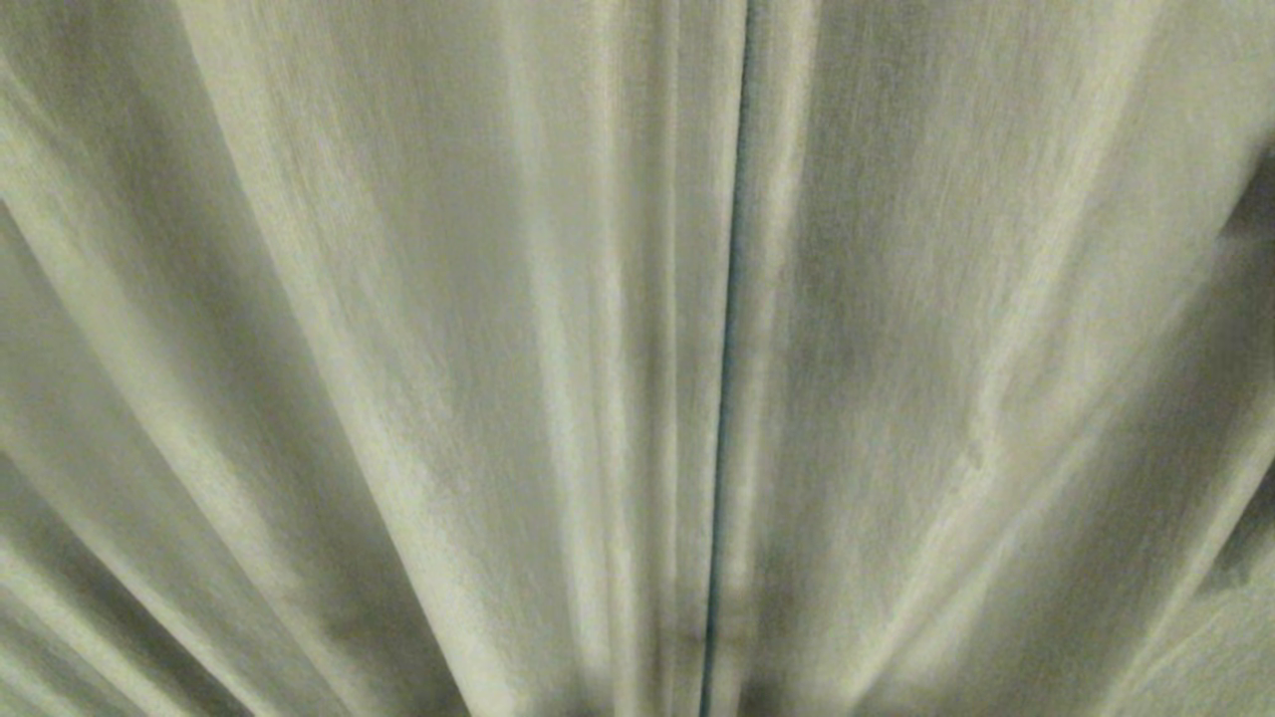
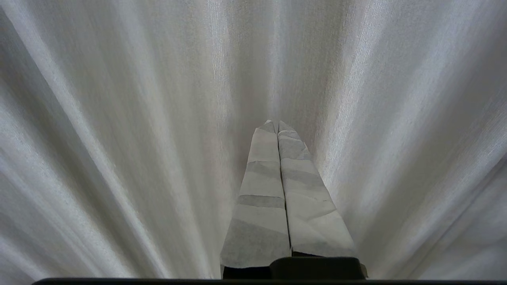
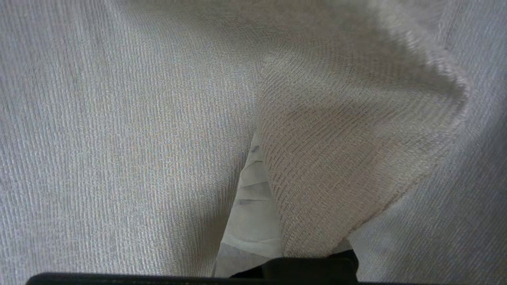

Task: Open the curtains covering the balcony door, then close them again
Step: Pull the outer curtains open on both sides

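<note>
The curtains (image 1: 418,329), heavy beige-grey pleated drapes, fill the head view. Two panels meet at a thin dark slit (image 1: 730,299) just right of centre. The balcony door is hidden behind them. Neither arm shows in the head view. My left gripper (image 2: 276,123) is shut with its taped fingers (image 2: 261,206) pressed together, pointing at the curtains (image 2: 119,138), and nothing is between them. My right gripper (image 3: 259,138) is shut on a fold of the woven curtain (image 3: 340,158). This fold comes out along one taped finger (image 3: 251,206) and covers the other.
Curtain fabric fills all three views close up, and nothing else shows around the grippers.
</note>
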`<state>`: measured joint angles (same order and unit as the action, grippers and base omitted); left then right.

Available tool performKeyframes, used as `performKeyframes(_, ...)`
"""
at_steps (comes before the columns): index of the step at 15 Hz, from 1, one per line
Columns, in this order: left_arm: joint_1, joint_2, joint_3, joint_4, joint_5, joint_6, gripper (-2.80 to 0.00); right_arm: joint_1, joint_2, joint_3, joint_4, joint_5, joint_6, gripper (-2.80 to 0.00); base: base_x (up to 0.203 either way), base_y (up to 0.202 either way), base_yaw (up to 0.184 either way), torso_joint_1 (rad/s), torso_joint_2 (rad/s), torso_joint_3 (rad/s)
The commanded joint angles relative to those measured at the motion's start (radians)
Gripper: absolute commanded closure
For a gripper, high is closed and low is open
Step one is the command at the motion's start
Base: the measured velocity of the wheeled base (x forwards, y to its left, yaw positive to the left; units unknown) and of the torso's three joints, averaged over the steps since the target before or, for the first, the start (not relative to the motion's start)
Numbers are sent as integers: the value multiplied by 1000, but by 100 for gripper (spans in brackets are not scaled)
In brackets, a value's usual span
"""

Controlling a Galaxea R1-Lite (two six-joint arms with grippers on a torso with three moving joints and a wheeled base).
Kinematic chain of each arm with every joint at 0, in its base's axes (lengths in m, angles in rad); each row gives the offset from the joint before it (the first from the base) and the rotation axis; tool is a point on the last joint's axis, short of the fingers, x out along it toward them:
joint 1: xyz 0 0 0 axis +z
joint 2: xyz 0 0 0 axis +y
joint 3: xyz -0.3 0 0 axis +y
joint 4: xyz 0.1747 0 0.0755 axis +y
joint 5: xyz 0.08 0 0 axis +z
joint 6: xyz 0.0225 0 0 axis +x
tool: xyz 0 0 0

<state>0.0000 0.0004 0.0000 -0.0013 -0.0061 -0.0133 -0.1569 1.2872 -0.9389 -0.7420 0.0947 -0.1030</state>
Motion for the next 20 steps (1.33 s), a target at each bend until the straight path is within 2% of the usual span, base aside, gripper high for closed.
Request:
performKeyframes(1, 0, 0, 0, 0, -1, 0, 0, -23, -24, 5, -1, 0, -1, 0, 0, 0, 0, 0, 0, 0)
performKeyframes(5, 0, 0, 0, 0, 0, -1, 0, -91, -32, 11, 11, 2, 1, 0, 0, 0, 0, 0, 0, 0)
performKeyframes(9, 0, 0, 0, 0, 0, 0, 0, -111, -37, 4, 24, -1, 0, 0, 0, 0, 0, 0, 0, 0)
performKeyframes(15, 0, 0, 0, 0, -1, 0, 0, -253, -22, -11, 56, 0, 0, 0, 0, 0, 0, 0, 0, 0)
performKeyframes(20, 0, 0, 0, 0, 0, -2, 0, -408, 40, -119, 98, 3, 1, 0, 0, 0, 0, 0, 0, 0)
